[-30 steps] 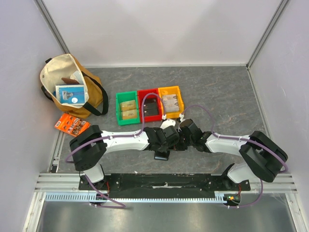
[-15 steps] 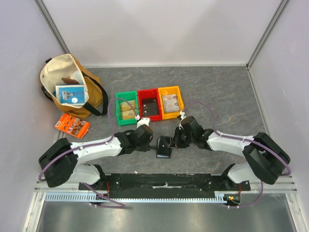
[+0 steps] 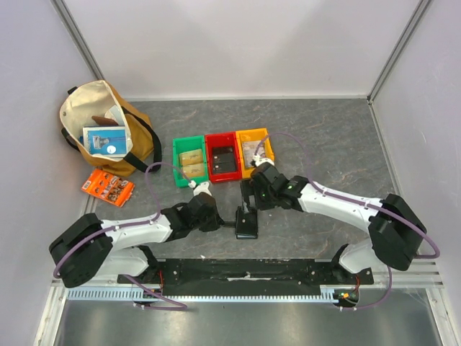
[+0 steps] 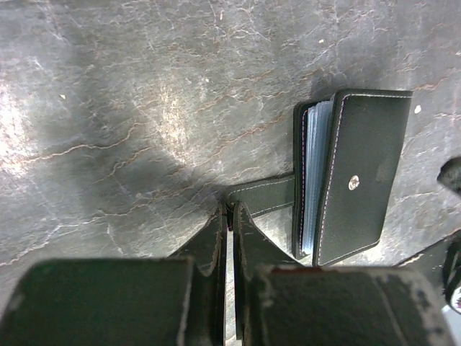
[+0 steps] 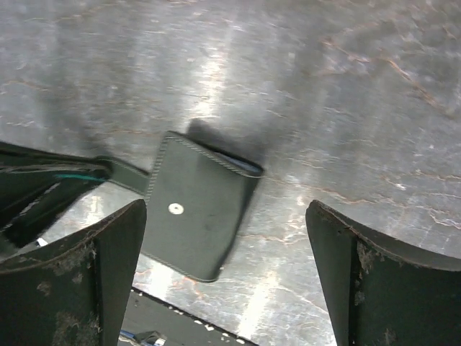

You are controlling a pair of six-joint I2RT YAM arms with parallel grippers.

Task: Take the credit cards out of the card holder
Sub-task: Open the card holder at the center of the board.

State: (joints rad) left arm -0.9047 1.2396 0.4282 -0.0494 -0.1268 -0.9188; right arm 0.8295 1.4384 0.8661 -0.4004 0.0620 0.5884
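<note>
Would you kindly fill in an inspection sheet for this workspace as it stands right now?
Surface: grey marbled tabletop, no spills seen.
Job's things: small black stitched-leather card holder lies folded between the arms; pale sleeve edges show along one side, and its snap strap sticks out sideways.
Clutter: tan canvas tote bag with black handles and an orange packet at far left; green plastic bin, red plastic bin and yellow plastic bin in a row.
Grippers: left gripper shut on the snap strap; right gripper open above the holder, not touching it.
Cables: purple cables loop along both arms.
Surroundings: white walls; nothing else seen.
</note>
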